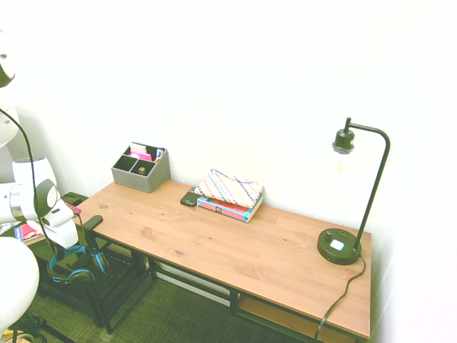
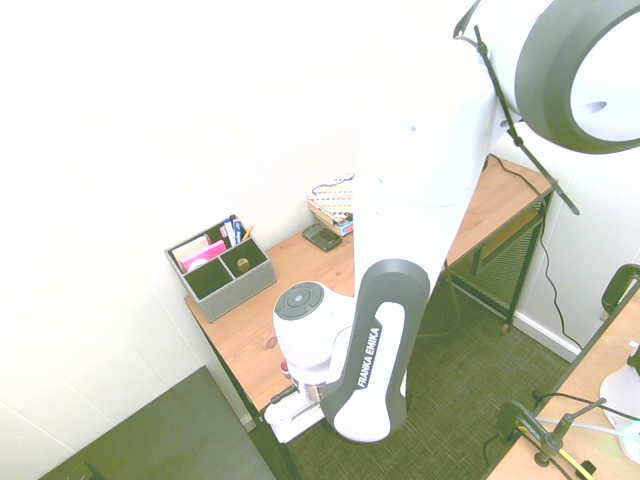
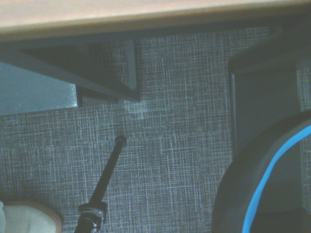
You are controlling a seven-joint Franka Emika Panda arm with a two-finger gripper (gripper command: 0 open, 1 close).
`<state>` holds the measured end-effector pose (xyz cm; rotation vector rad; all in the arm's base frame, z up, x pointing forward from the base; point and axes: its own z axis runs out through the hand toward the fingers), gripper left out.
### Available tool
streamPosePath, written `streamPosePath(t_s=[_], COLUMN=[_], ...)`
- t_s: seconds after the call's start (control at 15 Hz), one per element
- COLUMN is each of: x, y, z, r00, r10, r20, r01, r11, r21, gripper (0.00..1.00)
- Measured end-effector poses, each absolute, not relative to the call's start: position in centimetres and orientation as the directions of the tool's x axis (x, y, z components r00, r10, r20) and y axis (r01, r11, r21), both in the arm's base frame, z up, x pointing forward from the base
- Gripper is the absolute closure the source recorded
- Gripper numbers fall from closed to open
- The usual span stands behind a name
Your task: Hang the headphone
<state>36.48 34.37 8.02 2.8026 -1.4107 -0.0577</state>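
You see the arm reaching down past the near end of the bench (image 1: 235,250), its gripper (image 1: 73,251) pointing at the floor and pinched on the headphone's (image 1: 75,266) blue-lined headband. The headphone hangs below the fingers, beside the bench's end and lower than its top. In the wrist view the black headband with its blue lining (image 3: 272,184) fills one corner above grey carpet (image 3: 175,145). On the bench stand a grey organizer (image 1: 141,169), stacked books (image 1: 230,194) and a black lamp (image 1: 353,200).
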Motion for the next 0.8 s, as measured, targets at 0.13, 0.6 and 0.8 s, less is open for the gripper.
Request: streamPosePath(t_s=[0.13,0.6,0.8], x=[36.6,37.0,38.0], y=[34.1,33.6,31.6], z=[7.7,8.9,15.1], r00=[0.592,0.609,0.711], r10=[-0.806,-0.793,-0.700], r20=[-0.028,-0.036,-0.068], r01=[-0.805,-0.793,-0.703], r11=[-0.593,-0.609,-0.710], r21=[0.025,0.009,-0.040], gripper=[0.00,0.00,0.00])
